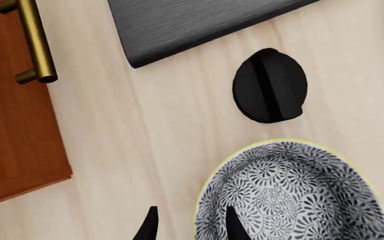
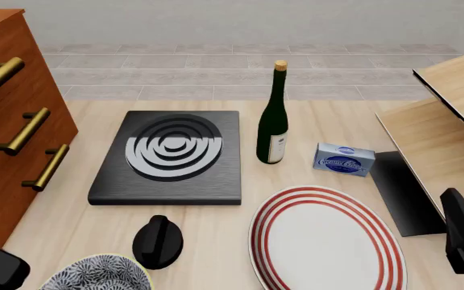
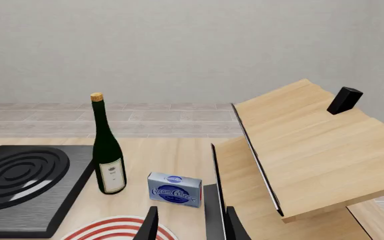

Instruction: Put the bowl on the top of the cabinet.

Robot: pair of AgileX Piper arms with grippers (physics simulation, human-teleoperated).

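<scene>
Straddling bowl (image 1: 292,192) rim: left gripper (image 1: 190,225), fingers narrowly parted, grip undeterminable. Right gripper (image 3: 188,225) fingers parted, empty. Cabinet (image 2: 10,121) left of bowl.

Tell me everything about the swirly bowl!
The bowl is round, covered inside in dense grey-blue and white swirly flowers, with a thin pale cream rim. It looks like glazed ceramic. It sits upright and empty on the light wood table, near the front edge, beside a black knob. The left gripper is open with one fingertip over its rim, the other outside.
</scene>
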